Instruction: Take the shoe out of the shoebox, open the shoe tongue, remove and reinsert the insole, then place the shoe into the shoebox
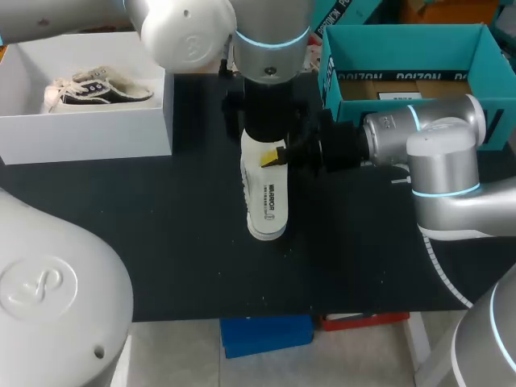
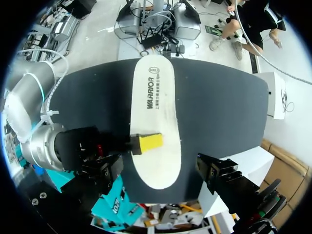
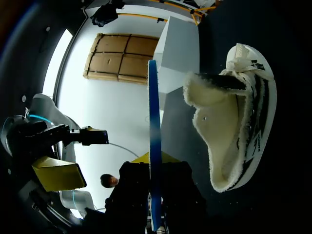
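White insole hangs flat over the mid tabletop, clenched by the right pincer, probably for reinsertion into the fleece-lined shoe lying beneath, while the left pincer hovers released above.

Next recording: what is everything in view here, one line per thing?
table: 1, black, under everything
white box: 1, white, table's far left
teal box: 1, teal, table's far right
shoe: 1, white fleece lining with black side, on the table outside the white box
second shoe: 1, black and white, inside the white box
insole: 1, white top, blue edge, held above the table's middle
right gripper: 1, yellow-tipped, shut on the insole's edge
left gripper: 1, open, above the insole
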Controlling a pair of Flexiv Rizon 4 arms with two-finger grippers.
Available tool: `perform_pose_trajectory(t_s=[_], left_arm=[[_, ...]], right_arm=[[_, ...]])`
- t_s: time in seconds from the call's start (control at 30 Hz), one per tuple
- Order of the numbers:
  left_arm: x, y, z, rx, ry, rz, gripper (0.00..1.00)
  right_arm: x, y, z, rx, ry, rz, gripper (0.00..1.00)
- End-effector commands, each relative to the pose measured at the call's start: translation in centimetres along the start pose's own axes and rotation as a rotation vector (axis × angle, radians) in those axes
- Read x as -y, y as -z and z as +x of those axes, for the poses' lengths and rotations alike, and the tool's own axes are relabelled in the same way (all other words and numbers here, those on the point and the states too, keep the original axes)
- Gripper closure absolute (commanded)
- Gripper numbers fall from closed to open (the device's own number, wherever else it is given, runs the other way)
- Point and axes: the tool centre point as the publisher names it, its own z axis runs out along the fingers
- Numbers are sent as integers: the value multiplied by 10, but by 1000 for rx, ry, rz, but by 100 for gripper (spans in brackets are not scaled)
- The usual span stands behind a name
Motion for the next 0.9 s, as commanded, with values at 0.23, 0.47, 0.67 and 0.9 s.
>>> perform_pose_trajectory(t_s=[0.23, 0.47, 0.67, 0.9], left_arm=[[-47, -19, 0, 48, 7, 24, 0], [-65, -27, 1, 77, 20, 29, 0], [-61, -27, -1, 85, 13, 28, 0], [-37, -17, 4, 99, -2, 33, 0]], right_arm=[[0, -1, 1, 4, -1, -1, 100], [0, -1, 1, 4, -1, -1, 100], [0, -1, 1, 4, -1, -1, 100], [0, -1, 1, 4, -1, -1, 100]])
